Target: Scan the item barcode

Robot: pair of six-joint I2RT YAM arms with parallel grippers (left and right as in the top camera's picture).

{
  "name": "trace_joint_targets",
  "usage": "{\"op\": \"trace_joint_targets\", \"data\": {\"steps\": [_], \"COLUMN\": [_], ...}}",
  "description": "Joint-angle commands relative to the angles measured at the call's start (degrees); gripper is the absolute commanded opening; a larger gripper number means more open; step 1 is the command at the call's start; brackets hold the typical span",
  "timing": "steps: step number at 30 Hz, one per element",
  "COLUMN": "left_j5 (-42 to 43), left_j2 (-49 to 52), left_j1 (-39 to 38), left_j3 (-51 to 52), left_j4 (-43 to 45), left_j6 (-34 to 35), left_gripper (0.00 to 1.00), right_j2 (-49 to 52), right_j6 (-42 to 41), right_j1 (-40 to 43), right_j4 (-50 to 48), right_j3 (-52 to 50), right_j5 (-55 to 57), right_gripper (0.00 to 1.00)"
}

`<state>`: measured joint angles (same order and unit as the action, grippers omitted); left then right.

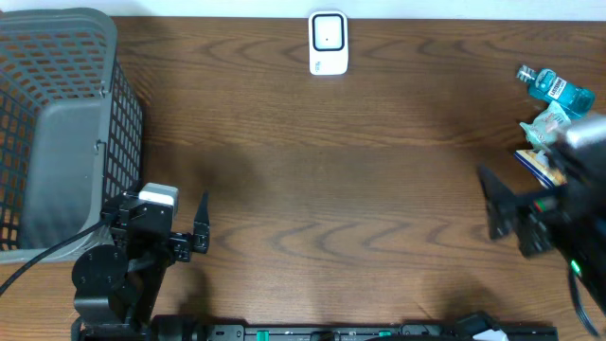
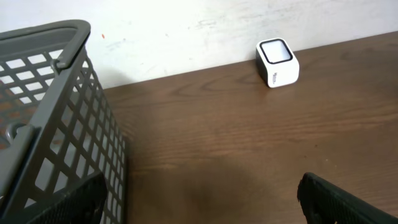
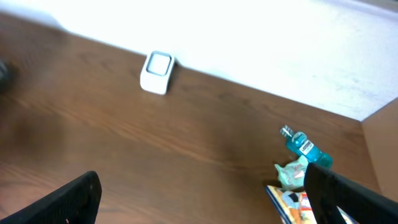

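Observation:
A white barcode scanner with a dark window stands at the table's far edge, also seen from the left wrist and from the right wrist. At the far right lie a teal bottle, a pale green packet and a flat colourful box. My right gripper hangs open beside them, its right finger over the box. My left gripper stands open at the front left, holding nothing.
A grey plastic mesh basket fills the left side, close to the left gripper's left finger. A white wall runs behind the table's far edge. Dark wood tabletop lies between the two arms.

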<state>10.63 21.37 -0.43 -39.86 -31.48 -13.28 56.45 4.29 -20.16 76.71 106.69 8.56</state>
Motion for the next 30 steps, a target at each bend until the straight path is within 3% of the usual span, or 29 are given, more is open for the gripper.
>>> {"op": "trace_joint_targets", "data": {"steps": [1,15,30], "left_j5": [0.7,0.7,0.7], "left_j2": [-0.1,-0.1,-0.1], "left_j1": [0.0,0.0,0.0], "left_j3": [-0.3,-0.3,-0.3], "left_j4": [0.2,0.2,0.2], "left_j6": [0.5,0.5,0.5], "left_gripper": [0.98,0.98,0.98], "right_j2": [-4.4,-12.6,-25.2], "right_j6": [-3.4,-3.4,-3.5], "right_j1": [-0.1,-0.3,8.9], "right_j4": [1.0,12.5,6.0], "right_j3": [0.1,0.0,-6.9], "right_j5": [-0.5,-1.4,-5.7], "right_gripper": [0.99,0.99,0.99]}}
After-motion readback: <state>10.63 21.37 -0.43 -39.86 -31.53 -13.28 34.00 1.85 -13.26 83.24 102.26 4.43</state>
